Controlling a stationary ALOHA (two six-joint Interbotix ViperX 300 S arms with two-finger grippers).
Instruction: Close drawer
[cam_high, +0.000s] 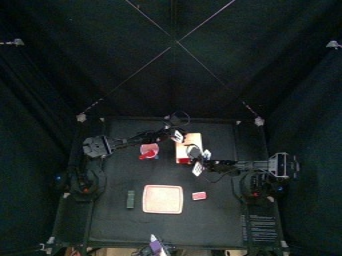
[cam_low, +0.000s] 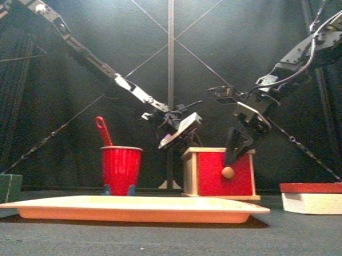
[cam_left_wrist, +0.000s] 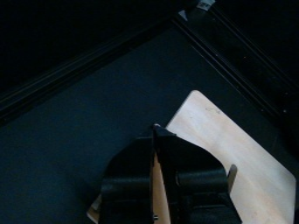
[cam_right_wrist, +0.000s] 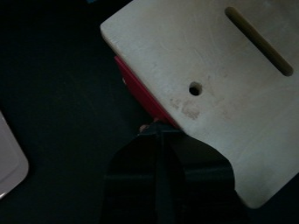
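Note:
The cream-white box unit (cam_high: 189, 144) stands at the table's middle back. In the front view its red drawer front (cam_low: 222, 176) with a round wooden knob faces the camera. I cannot tell how far out the drawer is. My left gripper (cam_high: 178, 135) is at the box's back left, shut on the edge of its pale wooden top. My right gripper (cam_low: 239, 152) hangs at the drawer front, jaws together. Its tips (cam_right_wrist: 156, 131) are at the knob, below the edge of the box's top (cam_right_wrist: 198, 61), with red (cam_right_wrist: 132, 80) showing beneath.
A red cup (cam_low: 120, 168) holding a red-handled tool stands left of the box. The flat pink tray (cam_high: 163, 198) lies near the front edge, with a small red block (cam_high: 199, 196) to its right and a small dark green block (cam_high: 130, 198) to its left.

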